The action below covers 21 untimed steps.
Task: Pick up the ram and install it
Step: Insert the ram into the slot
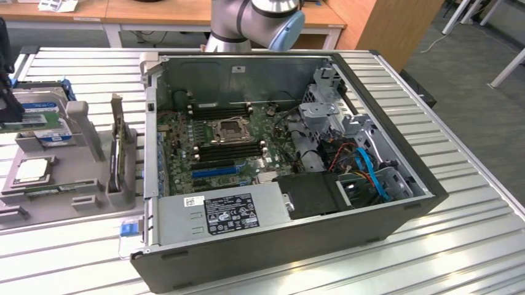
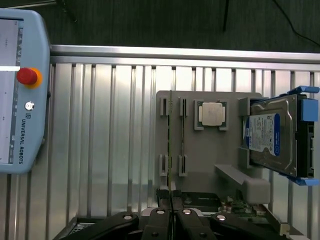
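Observation:
One ram stick stands on edge in slots of a grey holder tray (image 2: 200, 165). In the exterior view the ram (image 1: 45, 187) in my gripper is above the tray, at that view's far left. My gripper (image 2: 171, 202) hangs above the tray with its fingers (image 2: 161, 220) closed on another ram stick. Its tips are at the end of that ram stick. In the exterior view my gripper (image 1: 11, 107) is a dark shape at the left edge, over the tray. The open computer case (image 1: 385, 203) shows the motherboard (image 1: 225, 144) with its memory slots.
On the tray also sit a square silver processor (image 2: 211, 114) and a hard drive (image 2: 272, 134) in a blue bracket. A teach pendant (image 2: 20, 90) lies on the slatted metal table (image 2: 100, 140). A tall card (image 1: 120, 150) stands between the tray and the case.

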Tool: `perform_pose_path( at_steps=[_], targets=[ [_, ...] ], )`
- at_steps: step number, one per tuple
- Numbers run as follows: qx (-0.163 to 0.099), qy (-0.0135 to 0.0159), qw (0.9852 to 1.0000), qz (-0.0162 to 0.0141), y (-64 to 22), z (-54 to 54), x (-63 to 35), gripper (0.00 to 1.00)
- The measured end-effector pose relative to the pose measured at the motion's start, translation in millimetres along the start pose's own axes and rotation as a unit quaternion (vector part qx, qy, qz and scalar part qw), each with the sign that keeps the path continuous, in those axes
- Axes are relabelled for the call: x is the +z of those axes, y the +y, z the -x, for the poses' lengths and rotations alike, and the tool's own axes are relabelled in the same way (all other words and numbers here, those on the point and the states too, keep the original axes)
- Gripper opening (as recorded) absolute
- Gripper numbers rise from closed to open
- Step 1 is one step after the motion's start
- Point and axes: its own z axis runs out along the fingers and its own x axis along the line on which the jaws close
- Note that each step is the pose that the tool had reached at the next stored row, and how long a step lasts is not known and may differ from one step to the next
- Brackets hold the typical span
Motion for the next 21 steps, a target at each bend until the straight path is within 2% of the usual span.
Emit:
perform_pose_path(
  at_steps=[21],
  targets=[
    [0.0,0.0,1.0,0.0,-36.3,-0.2,-1.2,0.12]
  ],
)
